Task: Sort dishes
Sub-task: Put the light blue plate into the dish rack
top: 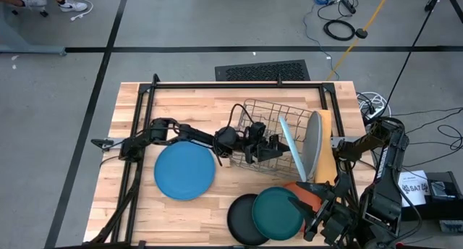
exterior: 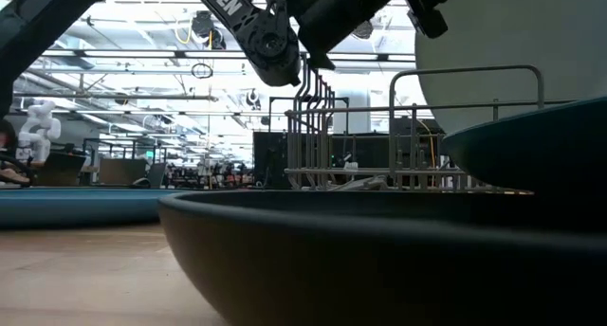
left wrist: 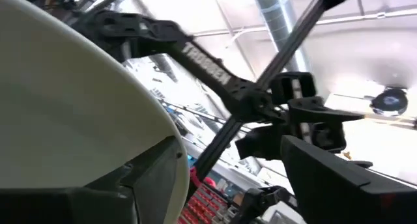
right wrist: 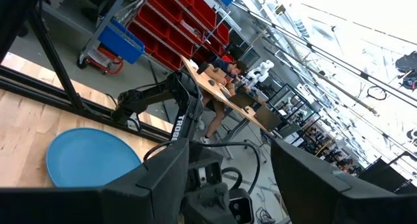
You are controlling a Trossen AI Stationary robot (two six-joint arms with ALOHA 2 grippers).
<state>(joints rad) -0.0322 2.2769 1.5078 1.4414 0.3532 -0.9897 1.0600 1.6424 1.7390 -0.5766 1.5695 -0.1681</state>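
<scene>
The left gripper (top: 269, 149) reaches over the wire rack (top: 264, 129), fingers spread and holding nothing. 2 plates stand upright in that rack (pale blue plate (top: 291, 145), grey plate (top: 313, 145)). The medium blue plate (top: 184, 171) lies flat on the table (top: 130, 104). The right gripper (top: 312, 227), fingers apart, waits beside the dark teal plate (top: 278, 213).

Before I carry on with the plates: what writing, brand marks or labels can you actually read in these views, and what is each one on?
"TROSSEN" on an arm link in the left wrist view.
"SSEN", the visible end of that brand, on an arm link in the low view.
"TROS", cut off, on the far arm in the right wrist view.
White label beside the right arm's base: print too small to read.
No writing visible on the plates or wire rack.
</scene>
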